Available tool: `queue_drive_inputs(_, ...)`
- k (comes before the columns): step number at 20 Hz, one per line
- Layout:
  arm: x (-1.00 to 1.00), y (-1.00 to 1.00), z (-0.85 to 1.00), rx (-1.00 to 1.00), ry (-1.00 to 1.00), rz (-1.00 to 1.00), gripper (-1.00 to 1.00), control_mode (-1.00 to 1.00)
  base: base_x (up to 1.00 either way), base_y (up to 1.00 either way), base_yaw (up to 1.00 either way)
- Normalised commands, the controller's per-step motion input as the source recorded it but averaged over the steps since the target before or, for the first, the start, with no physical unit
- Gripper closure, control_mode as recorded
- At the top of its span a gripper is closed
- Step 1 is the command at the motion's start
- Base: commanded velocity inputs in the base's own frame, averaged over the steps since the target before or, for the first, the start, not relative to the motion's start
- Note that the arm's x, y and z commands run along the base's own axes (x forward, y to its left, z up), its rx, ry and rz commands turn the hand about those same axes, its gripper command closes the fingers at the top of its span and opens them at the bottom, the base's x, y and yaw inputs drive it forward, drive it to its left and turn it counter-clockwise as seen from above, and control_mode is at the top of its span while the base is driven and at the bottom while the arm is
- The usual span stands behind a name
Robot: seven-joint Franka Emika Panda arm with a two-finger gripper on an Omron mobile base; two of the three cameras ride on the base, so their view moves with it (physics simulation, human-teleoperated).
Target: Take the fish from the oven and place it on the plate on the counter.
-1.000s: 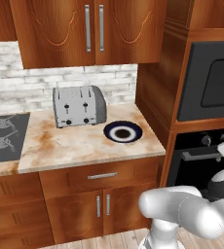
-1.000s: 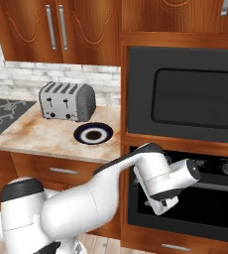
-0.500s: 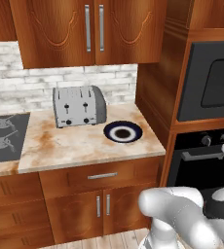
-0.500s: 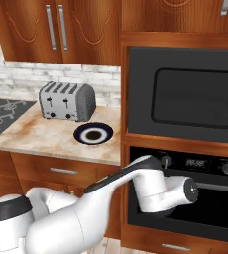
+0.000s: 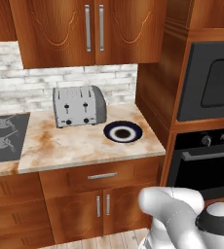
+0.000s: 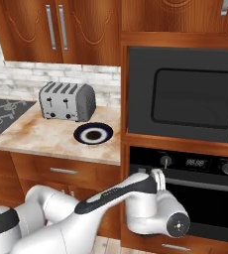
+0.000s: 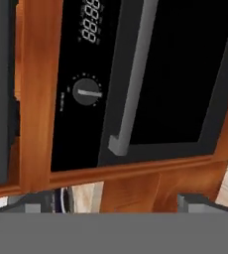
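The black oven (image 6: 195, 198) sits under the microwave, its door shut and its silver bar handle (image 6: 205, 184) across the top. The fish is hidden. My gripper (image 6: 157, 174) is close in front of the handle's left end. In the hand view, which is rolled sideways, the handle (image 7: 136, 74) and a round knob (image 7: 86, 92) are just ahead. My gripper (image 7: 115, 203) is open wide with nothing between its fingertips (image 7: 36, 206). The navy plate (image 5: 122, 132) with its white ring lies bare on the tan counter (image 5: 75, 146) by the right edge, also in the right base view as the plate (image 6: 93, 134).
A silver toaster (image 5: 80, 106) stands behind the plate against the brick wall. A black gas hob (image 5: 2, 136) is at the counter's left end. The black microwave (image 6: 185, 94) is built in above the oven. My white arm (image 6: 101, 213) stretches low across the cabinet fronts.
My arm has swung lower and a little to the left in front of the oven, bringing the hand up to the handle's left end. The jaws stayed open.
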Motion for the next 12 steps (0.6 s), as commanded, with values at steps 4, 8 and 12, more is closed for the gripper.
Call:
queue_drive_inputs(4, 0.41, -0.33, -0.09, 0.19, -0.15, -0.56, -1.00, -1.00, 0.00, 0.00, 0.00)
queue_drive_inputs(8, 0.15, -0.49, -0.08, 0.20, -0.06, -0.28, -1.00, -1.00, 0.00, 0.00, 0.00)
queue_drive_inputs(12, 0.10, -0.57, -0.13, 0.01, 0.04, 0.11, -1.00, -1.00, 0.00, 0.00, 0.00)
